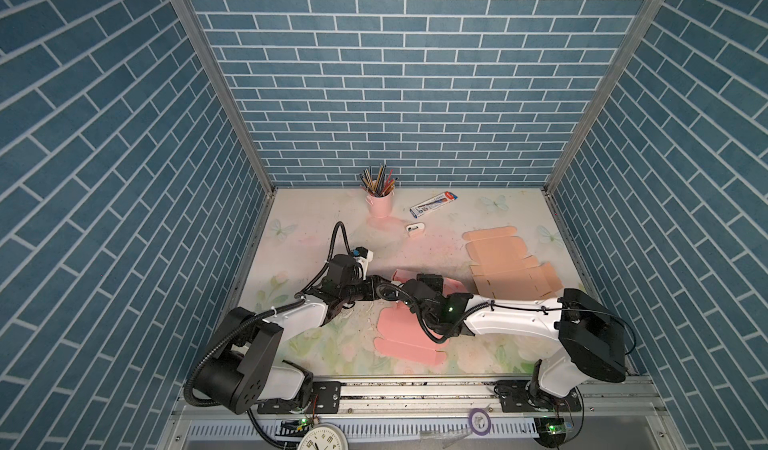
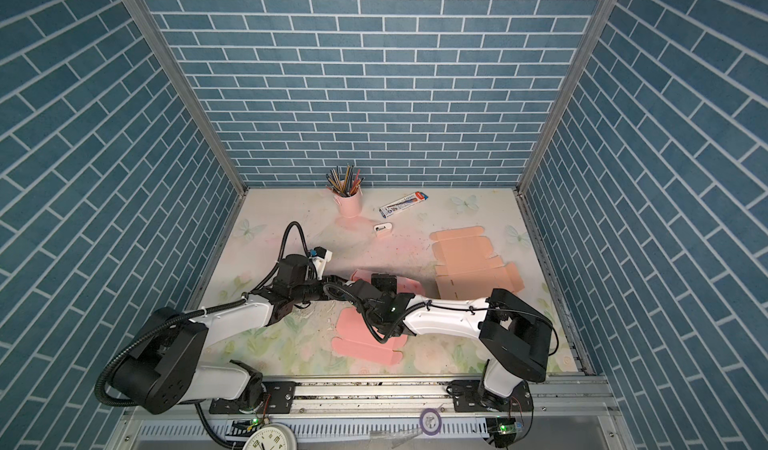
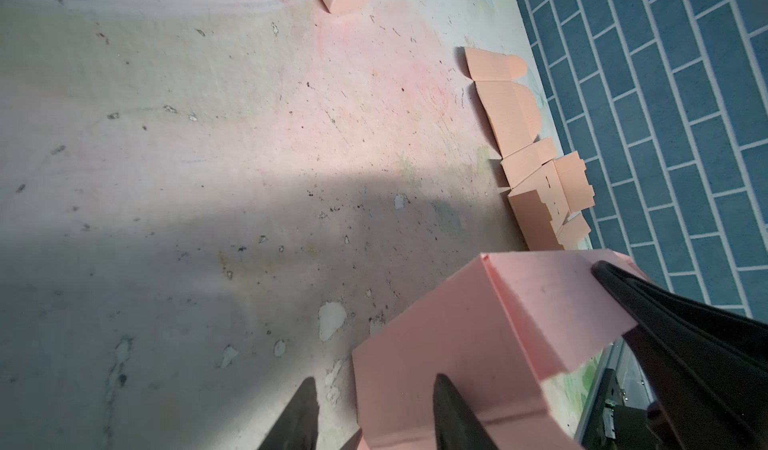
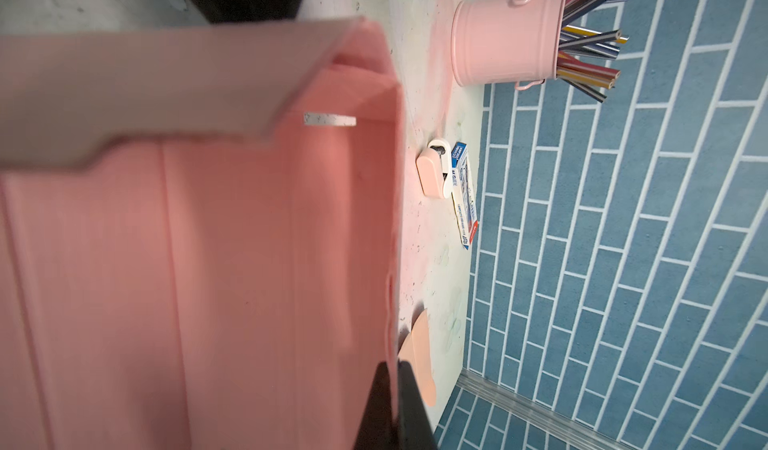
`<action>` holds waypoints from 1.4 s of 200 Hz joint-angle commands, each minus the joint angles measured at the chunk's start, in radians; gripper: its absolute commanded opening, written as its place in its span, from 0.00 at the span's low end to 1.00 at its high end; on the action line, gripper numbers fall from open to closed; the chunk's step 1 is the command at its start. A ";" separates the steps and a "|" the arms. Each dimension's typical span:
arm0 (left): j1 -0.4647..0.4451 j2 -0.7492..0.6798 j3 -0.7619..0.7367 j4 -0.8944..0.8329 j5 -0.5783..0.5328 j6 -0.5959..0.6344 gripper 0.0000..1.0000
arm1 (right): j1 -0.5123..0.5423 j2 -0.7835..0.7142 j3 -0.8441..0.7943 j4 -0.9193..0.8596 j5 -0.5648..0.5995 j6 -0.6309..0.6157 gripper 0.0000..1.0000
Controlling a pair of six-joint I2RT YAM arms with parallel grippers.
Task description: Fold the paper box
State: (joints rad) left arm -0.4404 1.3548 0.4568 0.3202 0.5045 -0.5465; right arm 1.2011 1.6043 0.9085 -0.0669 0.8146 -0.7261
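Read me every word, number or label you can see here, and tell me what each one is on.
"3", "4": numerals on the clock dial, as far as they can be made out; the rest is cut off or too small.
Print on the pencil box: too blurred to read.
No text on the pink box, the tan blank or the cup.

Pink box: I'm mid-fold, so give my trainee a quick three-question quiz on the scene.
1. True or false: the right gripper is shut on the pink box's edge.
2. The orange blank is: A) folded into a box; B) lying unfolded on the table; C) rolled into a tube.
3. Fill in: the pencils stand in a pink ____.
Key: 1 true; 2 B; 3 bucket.
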 commanded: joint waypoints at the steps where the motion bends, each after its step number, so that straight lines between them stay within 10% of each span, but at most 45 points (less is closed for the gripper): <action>1: -0.023 -0.043 -0.053 0.079 -0.034 0.000 0.48 | 0.011 -0.023 -0.033 0.066 0.046 -0.070 0.00; 280: -0.260 -0.051 -0.271 0.532 -0.327 0.177 0.45 | 0.122 -0.071 -0.100 0.039 0.066 0.003 0.00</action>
State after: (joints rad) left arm -0.6777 1.2797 0.1894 0.7784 0.2520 -0.3946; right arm 1.3090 1.5589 0.8112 0.0120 0.8848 -0.7555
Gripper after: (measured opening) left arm 0.459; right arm 0.050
